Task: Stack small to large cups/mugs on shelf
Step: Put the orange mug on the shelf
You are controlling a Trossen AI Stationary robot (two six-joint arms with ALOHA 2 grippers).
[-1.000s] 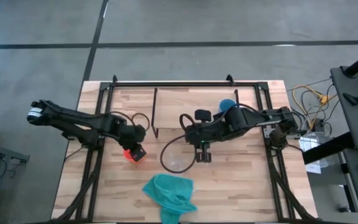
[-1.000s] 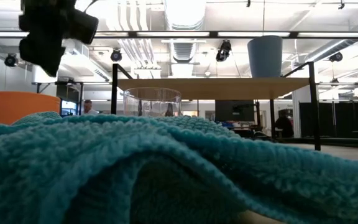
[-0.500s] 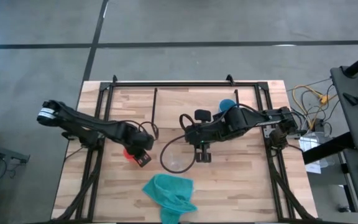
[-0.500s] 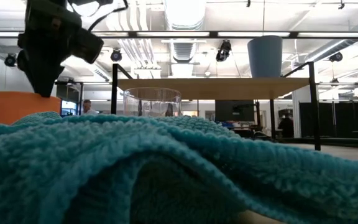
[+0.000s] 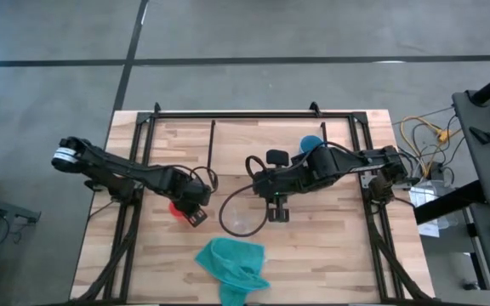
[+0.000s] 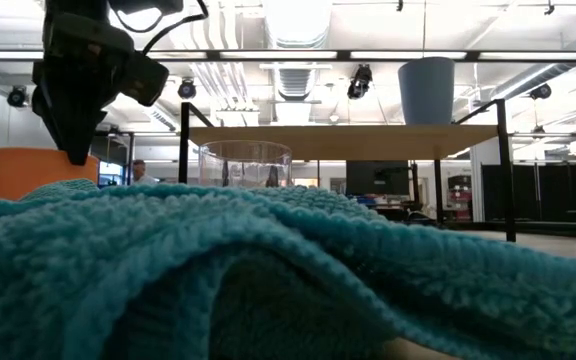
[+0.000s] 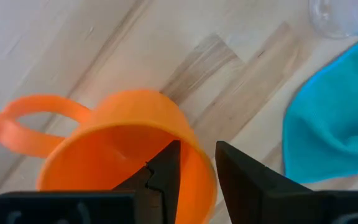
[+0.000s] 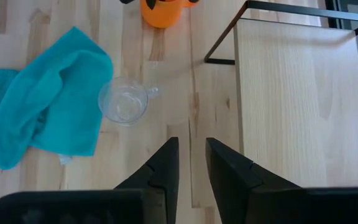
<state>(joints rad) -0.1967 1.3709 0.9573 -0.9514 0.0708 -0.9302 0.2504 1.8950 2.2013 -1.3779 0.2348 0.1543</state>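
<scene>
While the left gripper (image 7: 194,171) straddles the mug's (image 7: 126,146) rim, one finger inside, jaws parted, at the table's (image 5: 330,255) nine o'clock, it should pinch squarely before lifting. Right gripper (image 8: 191,162) hovers open near centre; shelf (image 8: 297,99) toward twelve.

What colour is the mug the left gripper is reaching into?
Orange mug with a handle; clearest in the left wrist view.

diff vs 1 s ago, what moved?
The left tool came down onto the orange mug, one finger inside the rim and one outside, not yet closed. The right tool, glass cup, blue cup and teal cloth stayed put.
</scene>
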